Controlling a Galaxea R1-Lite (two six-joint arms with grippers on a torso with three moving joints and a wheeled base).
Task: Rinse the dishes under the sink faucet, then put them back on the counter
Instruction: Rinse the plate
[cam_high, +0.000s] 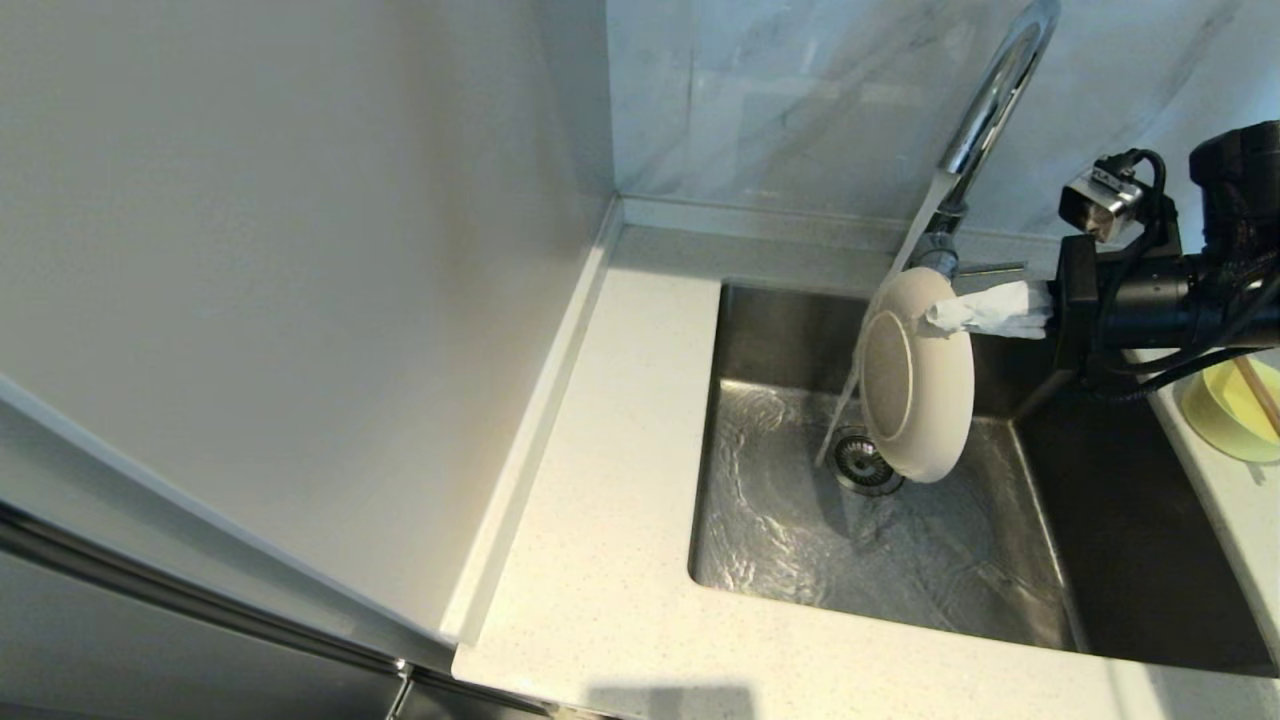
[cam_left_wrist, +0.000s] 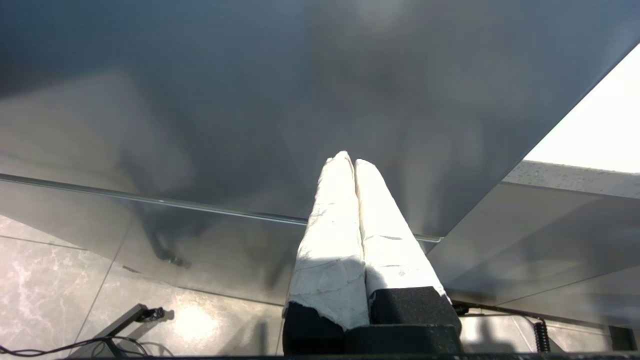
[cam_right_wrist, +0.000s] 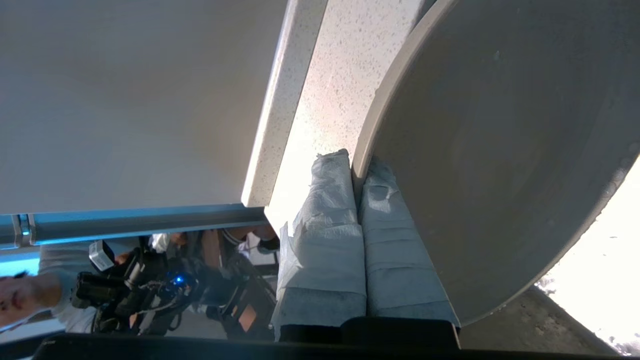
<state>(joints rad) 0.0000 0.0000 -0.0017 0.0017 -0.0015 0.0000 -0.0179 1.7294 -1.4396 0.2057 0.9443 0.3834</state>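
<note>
My right gripper (cam_high: 945, 312) is shut on the rim of the cream-white plate (cam_high: 915, 385), holding it on edge over the sink (cam_high: 780, 330). Water runs from the chrome faucet (cam_high: 985, 110) in a stream past the plate's left side and swirls round the drain strainer (cam_high: 860, 465). In the right wrist view the white-wrapped fingers (cam_right_wrist: 327, 210) pinch the plate (cam_right_wrist: 500, 150) at its edge. The pale yellow bowl (cam_high: 1235, 410) with a brown chopstick (cam_high: 1258, 392) in it sits on the counter at the far right. My left gripper (cam_left_wrist: 350, 162) is shut on nothing, parked above the counter level.
The off-white counter (cam_high: 610, 480) runs left of and in front of the sink, with a raised edge against the pale wall panel (cam_high: 250, 280). Grey-veined marble (cam_high: 800, 100) backs the faucet.
</note>
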